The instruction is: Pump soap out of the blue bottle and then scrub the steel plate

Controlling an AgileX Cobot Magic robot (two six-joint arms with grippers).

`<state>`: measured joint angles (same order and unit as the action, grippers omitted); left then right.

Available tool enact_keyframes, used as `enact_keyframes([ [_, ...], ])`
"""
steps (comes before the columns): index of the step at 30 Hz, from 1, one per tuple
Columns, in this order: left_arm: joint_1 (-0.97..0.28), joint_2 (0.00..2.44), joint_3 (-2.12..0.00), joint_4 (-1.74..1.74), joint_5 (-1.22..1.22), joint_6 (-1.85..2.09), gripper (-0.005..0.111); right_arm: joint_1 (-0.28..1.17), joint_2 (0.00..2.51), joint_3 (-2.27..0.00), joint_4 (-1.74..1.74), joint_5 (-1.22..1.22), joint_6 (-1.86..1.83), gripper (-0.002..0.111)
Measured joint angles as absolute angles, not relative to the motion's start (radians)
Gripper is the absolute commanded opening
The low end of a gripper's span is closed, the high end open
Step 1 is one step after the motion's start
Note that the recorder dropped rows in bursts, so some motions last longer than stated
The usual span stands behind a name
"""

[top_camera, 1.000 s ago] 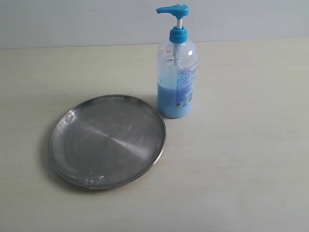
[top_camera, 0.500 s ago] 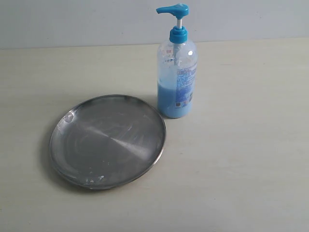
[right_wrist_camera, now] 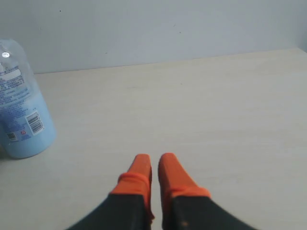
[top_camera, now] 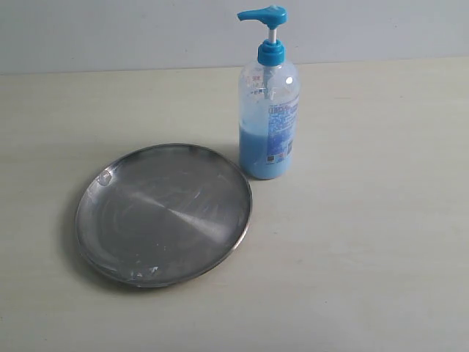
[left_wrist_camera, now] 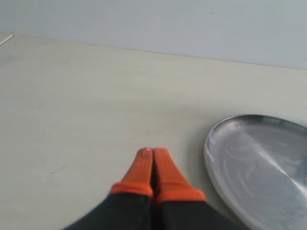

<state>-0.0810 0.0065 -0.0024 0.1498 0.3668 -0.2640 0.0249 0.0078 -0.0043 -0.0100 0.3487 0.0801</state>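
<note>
Tabletop (top_camera: 366,257) holds one steel plate (top_camera: 163,214), one blue bottle (top_camera: 268,121); two claws (left_wrist_camera: 152,155) (right_wrist_camera: 153,160) closed.

A pale, matte surface (top_camera: 366,257) is carrying two things. The steel plate (top_camera: 163,214) is lying flat on it, sitting near the left jaws, ahead of them and off to one side. The blue bottle (top_camera: 269,125) is standing upright on it just beside the plate's rim, sitting ahead of the right jaws, to one side and apart from them.
</note>
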Motion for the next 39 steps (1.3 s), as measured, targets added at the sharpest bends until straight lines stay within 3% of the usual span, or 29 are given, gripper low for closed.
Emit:
enact_keyframes([
  [39,-0.081,0.006,-0.002,0.15,0.367,-0.264,0.0,0.025,0.636,-0.469,-0.008,0.351,0.08,0.009],
])
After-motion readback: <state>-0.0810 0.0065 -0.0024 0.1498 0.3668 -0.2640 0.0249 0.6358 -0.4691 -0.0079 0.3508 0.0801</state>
